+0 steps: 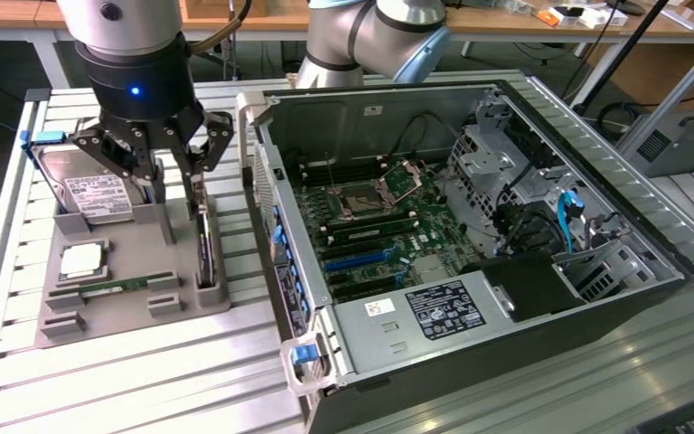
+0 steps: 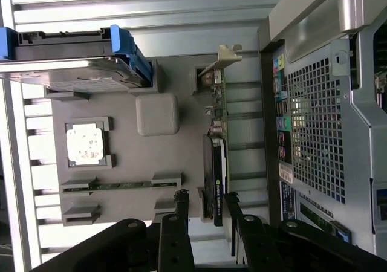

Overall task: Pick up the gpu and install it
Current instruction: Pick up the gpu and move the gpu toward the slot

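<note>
Slatted table (image 1: 142, 380), pincer (image 2: 207, 195) spread over upright gpu (image 2: 216, 175)

One gpu (image 1: 206, 251), one hard drive (image 1: 88, 185), one memory stick (image 1: 112, 287), one processor chip (image 1: 82, 260), one grey tray (image 1: 142, 316); one open computer case (image 1: 360, 108), frame right.

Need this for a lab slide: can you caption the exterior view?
Open claw hovers over the gpu standing on edge in its grey holder, beside the open PC case.

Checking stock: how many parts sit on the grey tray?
4: hard drive at one end, processor next to it, memory stick beyond that, gpu on edge nearest the case.
</note>
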`<action>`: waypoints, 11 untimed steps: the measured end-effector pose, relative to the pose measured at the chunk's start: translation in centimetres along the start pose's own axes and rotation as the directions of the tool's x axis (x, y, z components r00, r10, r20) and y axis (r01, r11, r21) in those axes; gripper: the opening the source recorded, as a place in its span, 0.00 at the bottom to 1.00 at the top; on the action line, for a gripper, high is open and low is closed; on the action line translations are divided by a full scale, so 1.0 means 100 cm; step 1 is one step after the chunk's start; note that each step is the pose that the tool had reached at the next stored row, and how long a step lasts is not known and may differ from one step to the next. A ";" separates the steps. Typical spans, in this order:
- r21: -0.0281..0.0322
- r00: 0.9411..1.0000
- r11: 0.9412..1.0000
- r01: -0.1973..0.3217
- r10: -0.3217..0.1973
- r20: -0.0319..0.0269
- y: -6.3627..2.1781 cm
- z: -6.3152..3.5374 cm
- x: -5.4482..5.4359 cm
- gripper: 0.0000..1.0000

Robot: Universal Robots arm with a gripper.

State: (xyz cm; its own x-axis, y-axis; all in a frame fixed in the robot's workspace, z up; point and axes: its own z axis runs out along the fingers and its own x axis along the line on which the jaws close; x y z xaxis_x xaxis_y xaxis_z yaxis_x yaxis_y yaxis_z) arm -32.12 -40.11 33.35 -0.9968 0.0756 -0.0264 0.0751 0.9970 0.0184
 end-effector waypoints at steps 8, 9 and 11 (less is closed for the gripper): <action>0.000 1.000 1.000 0.000 0.000 0.000 -0.0003 0.0020 0.000 0.36; 0.000 1.000 1.000 0.000 0.000 0.000 -0.0003 0.0021 0.000 0.36; 0.000 1.000 1.000 0.000 0.000 0.000 -0.0003 0.0025 0.000 0.36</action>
State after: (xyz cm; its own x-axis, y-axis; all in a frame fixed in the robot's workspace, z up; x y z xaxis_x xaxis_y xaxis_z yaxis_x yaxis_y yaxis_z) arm -32.12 -40.14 33.10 -0.9968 0.0756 -0.0264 0.0751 0.9970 0.0183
